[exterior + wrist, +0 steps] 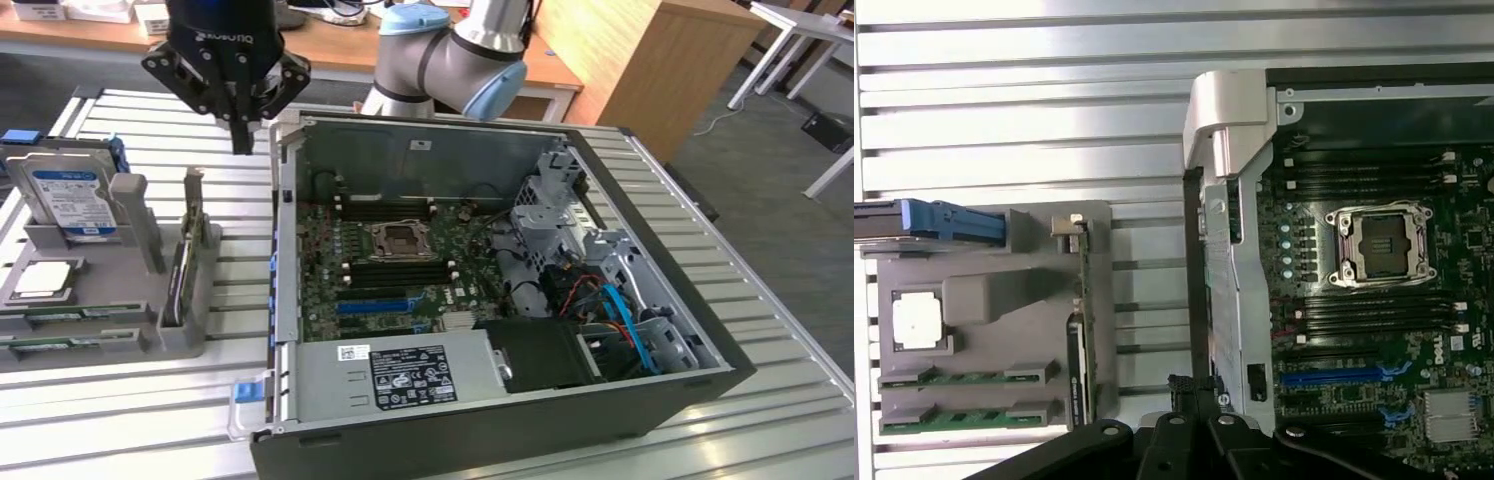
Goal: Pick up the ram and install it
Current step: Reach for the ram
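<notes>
Two ram sticks, thin green boards (67, 318) (966, 379), lie side by side in slots at the near end of a grey holder (147, 310) (989, 295) on the exterior view's left. My gripper (242, 138) (1191, 392) hangs shut and holds nothing, above the slatted table between the holder's far end and the corner of the open computer case (441, 420) (1219, 110). The motherboard (387, 290) (1464, 280) lies exposed inside the case, with dark memory slots (1364, 312) on both sides of the CPU socket (399, 240) (1382, 245).
The holder also carries a blue-labelled hard drive (70, 200), an upright card with a metal bracket (190, 250) (1082, 330) and a square silver chip (40, 278) (916, 320). The case's raised side wall (278, 250) stands between holder and motherboard. A power supply (400, 375) sits at the case's near end.
</notes>
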Controlling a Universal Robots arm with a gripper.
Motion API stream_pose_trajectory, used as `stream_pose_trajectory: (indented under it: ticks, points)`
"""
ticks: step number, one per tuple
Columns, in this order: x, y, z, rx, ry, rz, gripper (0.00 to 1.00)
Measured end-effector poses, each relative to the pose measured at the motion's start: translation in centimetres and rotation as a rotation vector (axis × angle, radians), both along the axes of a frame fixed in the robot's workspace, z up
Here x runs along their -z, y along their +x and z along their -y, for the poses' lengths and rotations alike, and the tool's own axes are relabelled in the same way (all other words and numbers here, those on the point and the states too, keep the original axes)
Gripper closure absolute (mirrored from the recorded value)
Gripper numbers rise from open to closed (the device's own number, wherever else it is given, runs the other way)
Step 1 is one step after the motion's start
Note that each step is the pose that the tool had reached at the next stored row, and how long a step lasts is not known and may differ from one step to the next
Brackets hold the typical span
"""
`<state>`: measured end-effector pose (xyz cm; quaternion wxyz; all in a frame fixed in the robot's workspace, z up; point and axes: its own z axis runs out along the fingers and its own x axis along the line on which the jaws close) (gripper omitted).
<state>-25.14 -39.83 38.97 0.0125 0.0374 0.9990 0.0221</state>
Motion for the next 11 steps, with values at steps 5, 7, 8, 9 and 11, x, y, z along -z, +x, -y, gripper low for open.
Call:
stream_pose_trajectory:
  ticks: [5,7,8,9,11]
  points:
    - [0.05,-1.0,0.0,0.0,0.0,0.0,0.89]
    - [0.06,-1.4,0.0,0.0,0.0,0.0,0.89]
    - [0.07,-1.5,0.0,0.0,0.0,0.0,0.89]
    - [0.09,-1.8,0.0,0.0,0.0,0.0,0.89]
    - [0.1,-2.2,0.0,0.0,-0.0001,0.0,0.89]
